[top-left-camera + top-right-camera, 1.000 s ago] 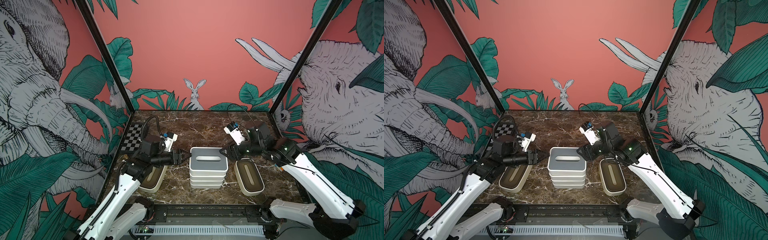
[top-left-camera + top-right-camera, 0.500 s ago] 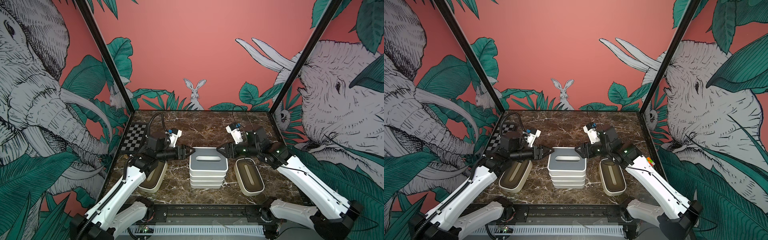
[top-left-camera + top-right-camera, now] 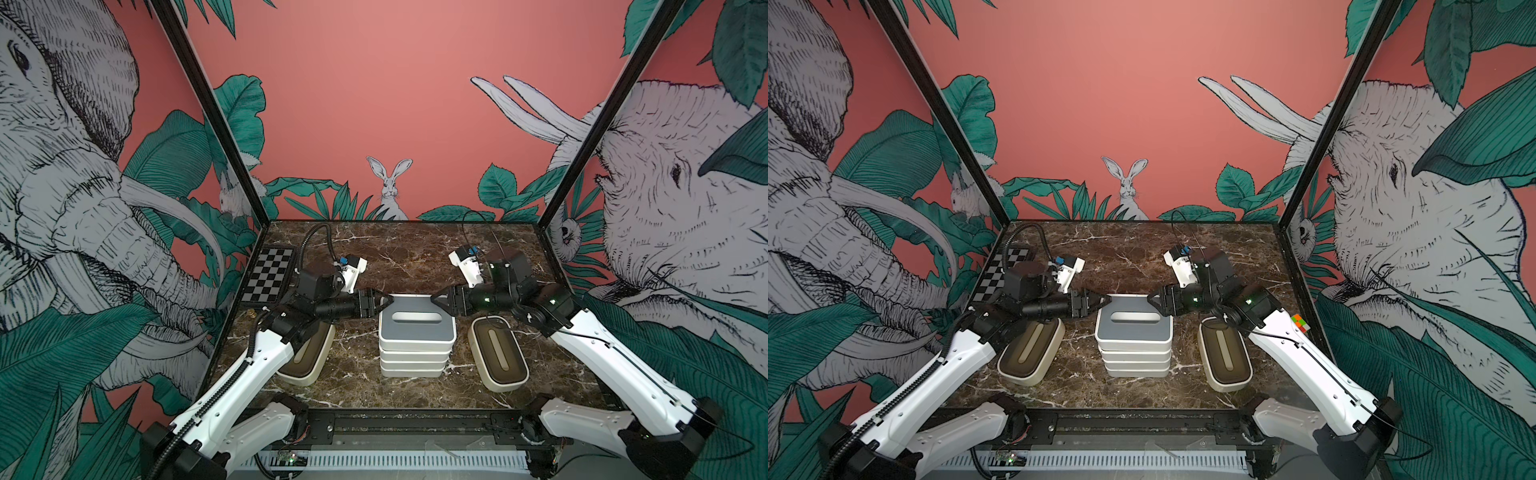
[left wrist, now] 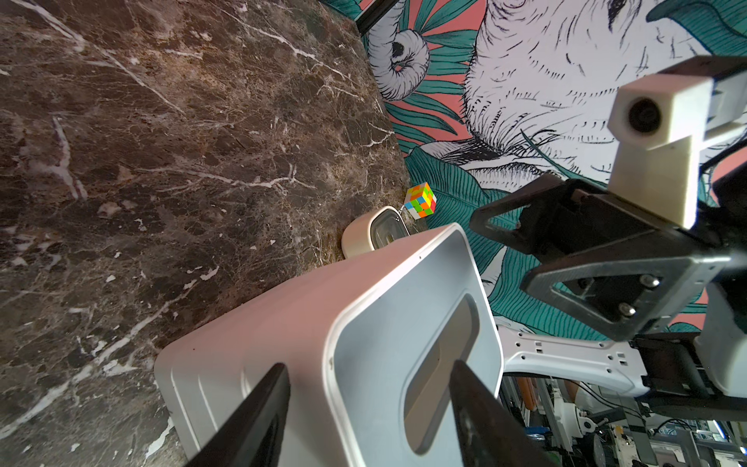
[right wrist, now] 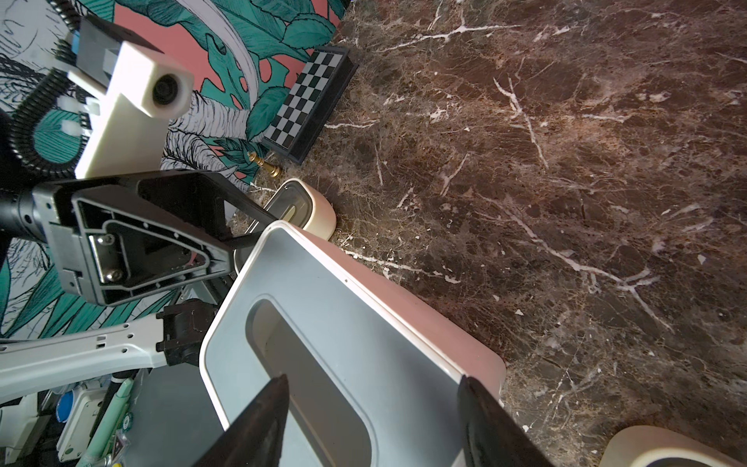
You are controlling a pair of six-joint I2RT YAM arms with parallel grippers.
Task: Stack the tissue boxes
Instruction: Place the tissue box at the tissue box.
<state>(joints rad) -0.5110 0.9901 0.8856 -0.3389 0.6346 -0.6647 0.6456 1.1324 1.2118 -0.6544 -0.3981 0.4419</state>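
A stack of several white tissue boxes stands mid-table, its top box point(image 3: 417, 328) point(image 3: 1133, 326) grey-lidded with an oval slot. My left gripper point(image 3: 388, 300) point(image 4: 368, 368) is at the top box's far left corner, open, with its fingers apart and nothing clamped. At the far right corner is my right gripper point(image 3: 434, 300) point(image 5: 372, 378), open too. A cream box with a brown lid point(image 3: 307, 361) lies left of the stack, partly under my left arm. Its twin point(image 3: 498, 355) lies on the right. The wrist views show the top box point(image 4: 404, 323) point(image 5: 343, 323) beyond the fingertips.
A checkered board point(image 3: 270, 280) lies flat at the back left by the wall, a small gold chess piece point(image 5: 266, 163) in front of it. A multicoloured cube point(image 3: 1300, 323) sits at the right wall behind my right arm. Patterned walls close in three sides.
The left gripper has moved farther back and in toward the top box's far left corner. The left jaws have narrowed a little. The stack and cream boxes have stayed put.
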